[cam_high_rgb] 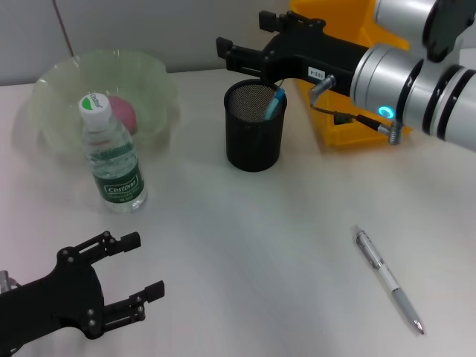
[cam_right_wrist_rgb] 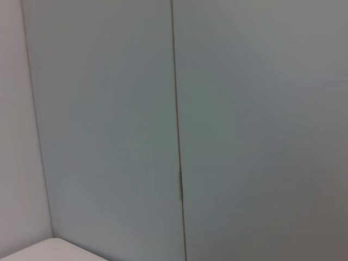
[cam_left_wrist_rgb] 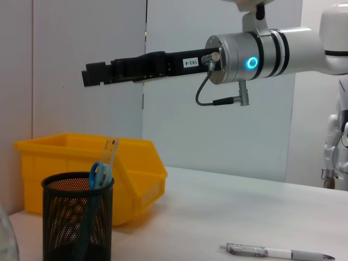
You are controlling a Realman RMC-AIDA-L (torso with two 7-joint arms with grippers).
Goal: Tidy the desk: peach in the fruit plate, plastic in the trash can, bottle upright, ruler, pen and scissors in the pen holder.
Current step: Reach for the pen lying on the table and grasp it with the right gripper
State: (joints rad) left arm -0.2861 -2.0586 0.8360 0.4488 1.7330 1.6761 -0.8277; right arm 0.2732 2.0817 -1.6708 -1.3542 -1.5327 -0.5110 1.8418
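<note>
On the white desk (cam_high_rgb: 245,223) the black mesh pen holder (cam_high_rgb: 255,141) holds the blue scissors (cam_high_rgb: 275,103) and, as the left wrist view shows, the clear ruler (cam_left_wrist_rgb: 110,149) beside the scissors (cam_left_wrist_rgb: 99,175). My right gripper (cam_high_rgb: 242,31) hangs open and empty above and just behind the holder. The pen (cam_high_rgb: 387,277) lies flat at the front right. The peach (cam_high_rgb: 124,113) rests in the pale green fruit plate (cam_high_rgb: 152,74). The bottle (cam_high_rgb: 111,156) stands upright in front of the plate. The yellow trash can (cam_high_rgb: 338,126) sits behind my right arm. The bottle is plastic. My left gripper (cam_high_rgb: 137,266) hovers open at the front left.
The right forearm (cam_high_rgb: 416,82) reaches across the back right, over the trash can. A grey wall panel stands behind the desk. Bare tabletop lies between the bottle, the pen holder and the pen.
</note>
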